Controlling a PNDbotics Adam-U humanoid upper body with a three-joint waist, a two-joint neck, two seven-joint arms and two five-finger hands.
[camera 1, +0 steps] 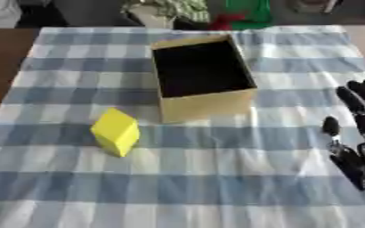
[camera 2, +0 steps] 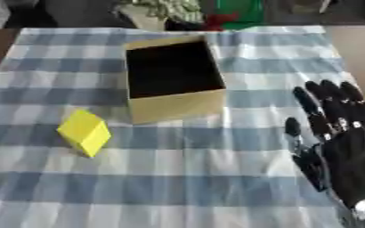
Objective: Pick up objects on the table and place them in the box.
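A yellow block (camera 1: 115, 132) lies on the blue-and-white checked tablecloth, left of centre. Behind it and to its right stands an open cardboard box (camera 1: 204, 105) whose dark inside shows nothing. My right hand (camera 2: 347, 149) is black and hovers open at the right edge, fingers straight and pointing away from me, well to the right of both the box and the block. It holds nothing. My left hand shows in neither view.
The checked cloth (camera 1: 216, 178) covers most of the table; bare brown tabletop (camera 1: 2, 58) shows at the far left. Green, red and patterned items (camera 1: 216, 13) sit beyond the table's far edge.
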